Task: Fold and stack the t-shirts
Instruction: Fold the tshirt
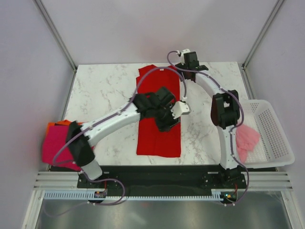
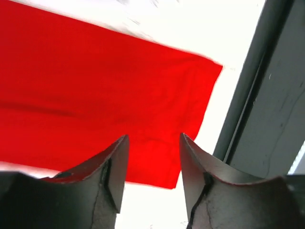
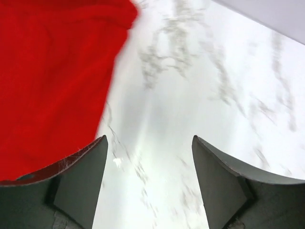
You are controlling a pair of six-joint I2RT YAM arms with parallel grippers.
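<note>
two open grippers, neither holding anything. the red shirt (image 1: 158,140) lies flat mid table (image 1: 105,90) as a long narrow strip, so the sides look already turned in. the left gripper (image 2: 153,137) hangs over the strip's middle, fingers apart, red cloth and bare marble showing below them. the right gripper (image 3: 149,139) is low by the shirt's far right side, fingers apart over bare marble, cloth edge just beside one finger. a magenta shirt (image 1: 55,145) and an orange shirt (image 1: 57,124) lie piled at the table's near left corner, and a pale pink shirt (image 1: 248,138) sits in the white basket (image 1: 274,129) on the right. the step in hand looks like the end-to-end fold of the red one. the next move likely calls for pinching the corners of one end and carrying it over the other, edges lined up.
</note>
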